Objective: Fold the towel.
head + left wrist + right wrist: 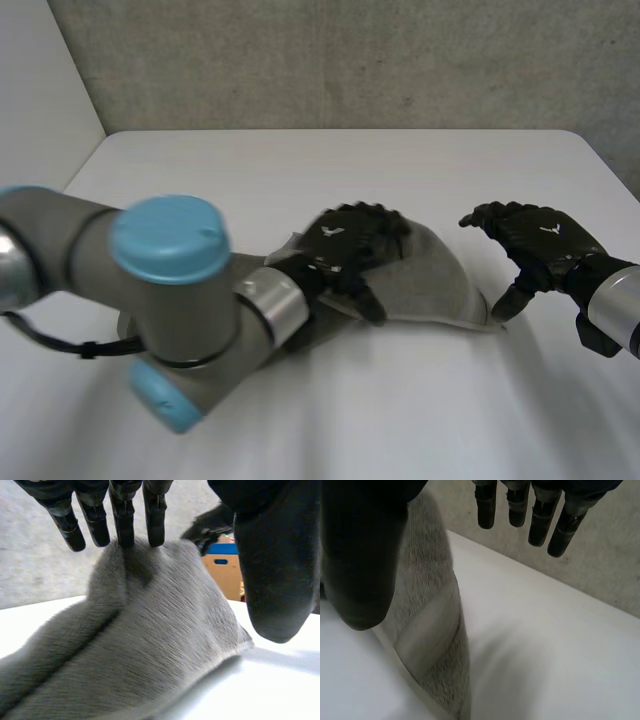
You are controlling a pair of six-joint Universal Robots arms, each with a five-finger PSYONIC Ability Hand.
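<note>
Two risks stand out, both from loose contact with the cloth. Nearest, the left arm [160, 290] reaches in across the counter [330, 420], and the left hand [345, 250] lies on top of the grey towel [440, 285], which sits bunched in a hump at the counter's middle rather than spread flat. Seen from its wrist, that hand is open: its fingers [125, 525] are straight and touch the crest of the hump, while the thumb [272, 570] hangs clear of the cloth, so nothing is pinched. If it drags or lifts from here, I judge the towel likely to slip out and crumple, leaving a crooked fold. Just beyond, the towel's pointed corner [492, 322] lies on the counter near the right hand [540, 240], which hovers beside it, relaxed and holding nothing. A reach that lands short could push that corner under instead of catching it. Farther back the counter runs on to the wall [330, 60], so a hard sweep could shove the towel away from both hands.
</note>
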